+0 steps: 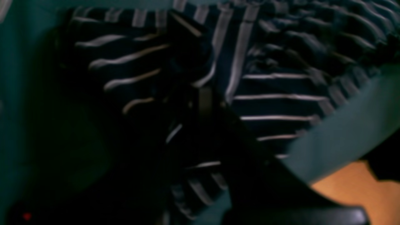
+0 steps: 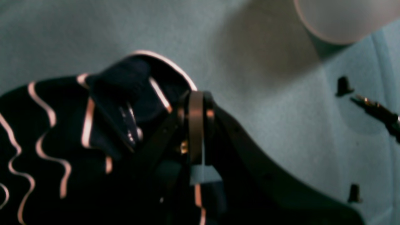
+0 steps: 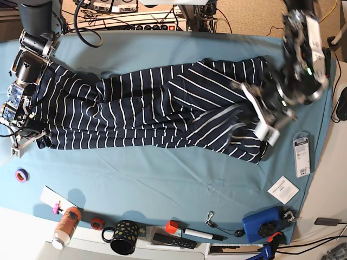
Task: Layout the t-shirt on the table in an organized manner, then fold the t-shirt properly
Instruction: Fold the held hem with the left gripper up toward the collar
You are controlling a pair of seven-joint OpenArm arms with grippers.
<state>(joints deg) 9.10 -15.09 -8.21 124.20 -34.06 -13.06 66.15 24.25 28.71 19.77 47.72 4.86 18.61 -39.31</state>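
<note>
Teal cloth of the worktop (image 3: 162, 179) is being spanned by the t-shirt (image 3: 157, 108), stretched lengthwise. Each end is being clamped by the left pincer (image 3: 259, 116) and right pincer (image 3: 24, 132); tension should be kept even, wrinkles drawn out.

The base view looks straight down on the whole table (image 3: 162, 184), while both wrist views sit close over the t-shirt (image 3: 157, 105) it also shows.

No wording can be read anywhere: print on the white card (image 3: 282, 189) and the hanging packet (image 3: 301, 155), both laid on the table (image 3: 162, 179), is too small.
</note>
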